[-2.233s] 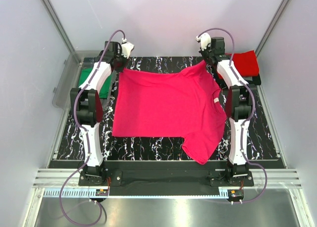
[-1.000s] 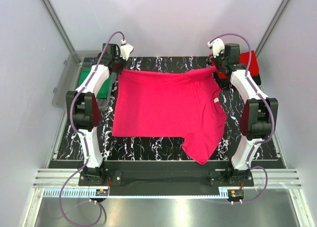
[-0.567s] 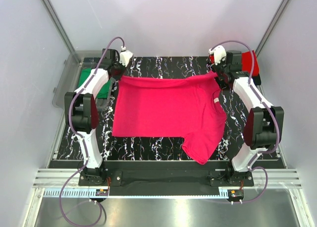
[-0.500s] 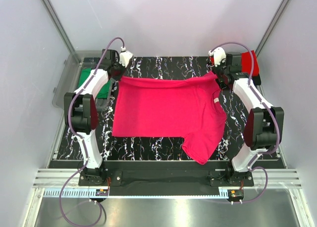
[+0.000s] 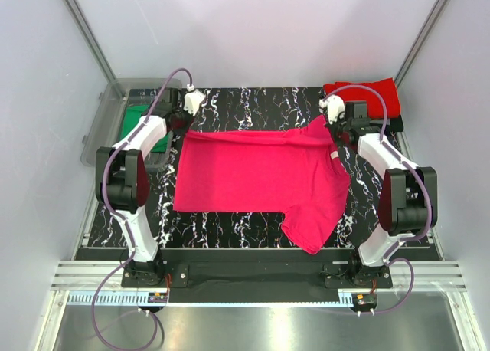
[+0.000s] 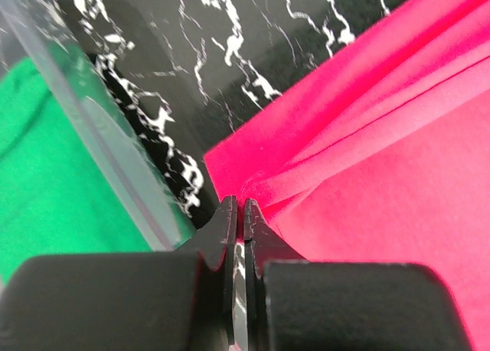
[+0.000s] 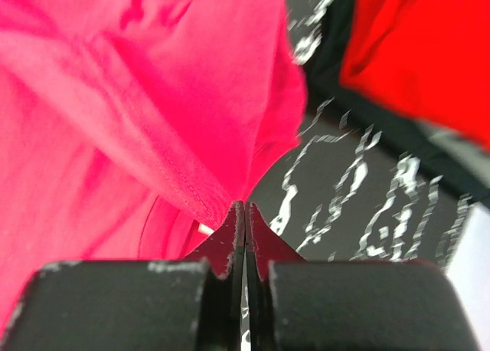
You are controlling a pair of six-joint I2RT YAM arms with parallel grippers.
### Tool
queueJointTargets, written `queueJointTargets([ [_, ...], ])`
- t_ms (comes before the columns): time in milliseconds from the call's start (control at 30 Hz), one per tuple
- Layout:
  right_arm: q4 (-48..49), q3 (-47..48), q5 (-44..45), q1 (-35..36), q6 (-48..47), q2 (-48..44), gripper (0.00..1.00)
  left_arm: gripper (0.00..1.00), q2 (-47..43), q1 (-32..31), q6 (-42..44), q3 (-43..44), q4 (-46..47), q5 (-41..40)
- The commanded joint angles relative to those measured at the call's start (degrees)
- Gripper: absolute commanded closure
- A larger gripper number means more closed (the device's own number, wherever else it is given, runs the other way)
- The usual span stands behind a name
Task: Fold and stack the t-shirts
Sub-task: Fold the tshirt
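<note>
The magenta-pink t-shirt lies spread on the black marbled table, its far edge lifted and drawn toward me. My left gripper is shut on the shirt's far left corner. My right gripper is shut on the far right sleeve, near the collar and its white label. The red t-shirt lies folded at the far right and shows in the right wrist view. The green t-shirt lies in the clear bin at the left and shows in the left wrist view.
The clear plastic bin stands on the table's far left corner; its wall is close to my left fingers. A dark tray lies under the red shirt. Grey walls enclose the table.
Both grippers have drawn the shirt's far edge toward me. The red shirt is now uncovered.
</note>
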Motion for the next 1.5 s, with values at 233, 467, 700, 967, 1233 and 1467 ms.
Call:
queueJointTargets([
  [233,-0.63,-5.49,-2.67,0.38,1.87,-3.56,1.00,1.00,-4.79,0.38,0.23,-5.81,3.64,0.13],
  [467,-0.81,-8.13,-2.76,0.82,2.40,-4.27,1.00,1.00,-5.14,0.38,0.05,-8.45,3.99,0.13],
  [700,-1.34,-8.74,-2.93,0.91,3.01,-4.97,1.00,1.00,-5.67,0.38,0.75,-10.47,4.52,-0.83],
  [967,-2.13,-10.32,-3.55,1.35,3.89,-6.20,1.00,1.00,-7.69,0.38,1.55,-14.16,3.90,-0.75],
  [1233,-5.64,-11.47,-5.31,2.05,5.03,-7.61,0.75,0.83,-7.86,0.38,1.02,-15.30,3.55,-2.85],
  [1467,-12.32,-5.50,-8.20,1.96,6.53,-13.58,0.51,0.57,-15.86,0.38,0.40,-14.87,0.83,-0.14],
])
